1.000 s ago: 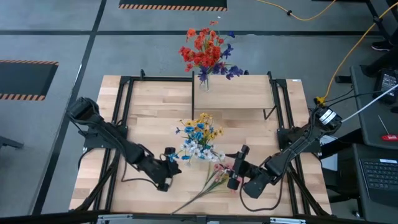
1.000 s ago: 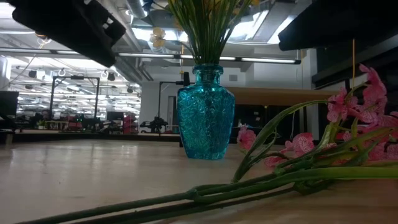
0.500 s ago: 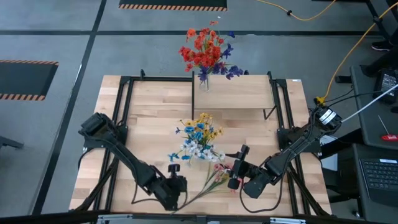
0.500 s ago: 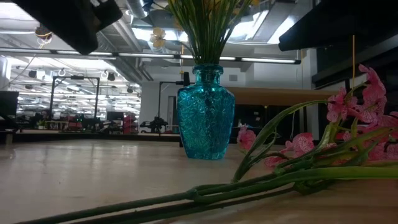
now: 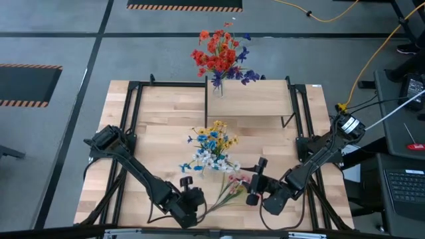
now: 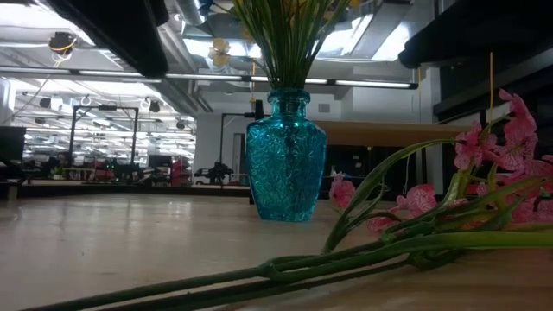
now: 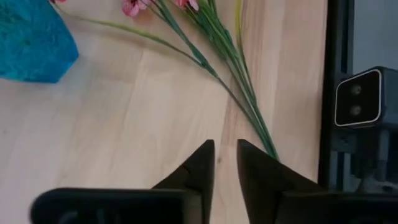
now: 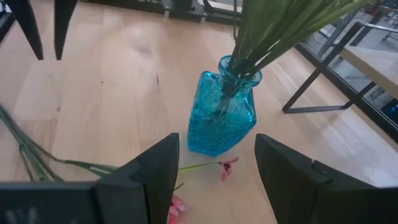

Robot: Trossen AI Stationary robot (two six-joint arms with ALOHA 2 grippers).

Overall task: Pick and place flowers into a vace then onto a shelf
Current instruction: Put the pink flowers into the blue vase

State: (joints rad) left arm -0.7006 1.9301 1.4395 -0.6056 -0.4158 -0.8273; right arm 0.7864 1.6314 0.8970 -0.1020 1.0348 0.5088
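Light-wood table (image 5: 159,143) with raised shelf (image 5: 249,99) along its far edge, clear vase (image 5: 217,86) of red and purple blooms standing there. Nearer than the shelf, mid-table, blue glass vase (image 6: 286,155) with yellow, blue and white flowers (image 5: 212,147). Beside that vase, pink flowers (image 5: 232,188) lying flat, stalks toward the near edge. Right gripper (image 5: 255,180) beside the pink blooms, fingers half open, empty. Left gripper (image 5: 194,199) above the stalk ends, fingers (image 7: 200,171) slightly parted, pinching nothing.

My fingers (image 7: 258,177) are black. The vase (image 6: 286,155) is turquoise glass with a textured pattern. The stem (image 7: 208,62) lying on the pale wood table (image 5: 159,146) is green with pink blooms (image 6: 484,142). The bunch (image 5: 222,54) on the shelf (image 5: 259,99) is red, orange and blue.
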